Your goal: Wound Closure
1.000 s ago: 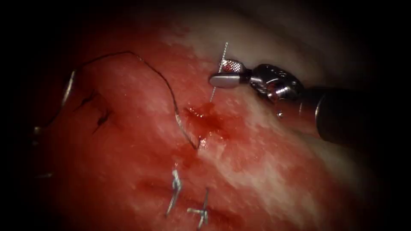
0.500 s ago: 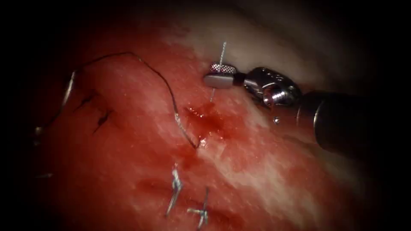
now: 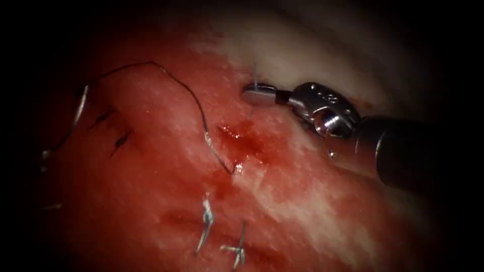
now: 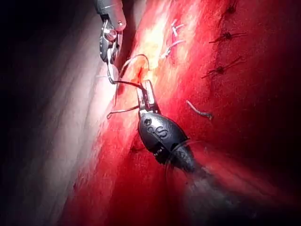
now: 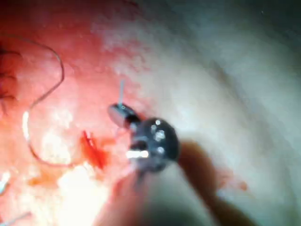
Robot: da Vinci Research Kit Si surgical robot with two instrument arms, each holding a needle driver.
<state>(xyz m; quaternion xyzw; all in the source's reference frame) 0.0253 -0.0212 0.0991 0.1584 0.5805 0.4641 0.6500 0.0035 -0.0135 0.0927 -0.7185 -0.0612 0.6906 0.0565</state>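
Observation:
My right tool [image 3: 258, 94] comes in from the right and is shut on the short, straight tail of the suture thread. A short length of thread tail stands above the jaws, and its lower end meets the tissue [image 3: 302, 201] just above the red cut [image 3: 242, 143]; I cannot tell how deep it goes. Dark thread [image 3: 199, 106] leaves the cut's lower end and arcs up and away to the left. The right wrist view shows the same grip [image 5: 120, 113] on the thread tail. My left tool [image 4: 146, 93] hovers by a thread strand [image 4: 123, 111]; whether it holds it is unclear.
Two finished stitches with pale cut ends [image 3: 205, 221] [image 3: 238, 249] lie below the cut. Two dark stitches [image 3: 121, 140] sit at the left. Red fluid [image 3: 237, 133] pools at the cut. Pale tissue [image 3: 302, 55] rises behind the right tool.
The right tool has rolled its wrist and dropped slightly. The thread tail has shifted with it, so less of it stands above the jaws but its lower end meets the tissue at about the same place.

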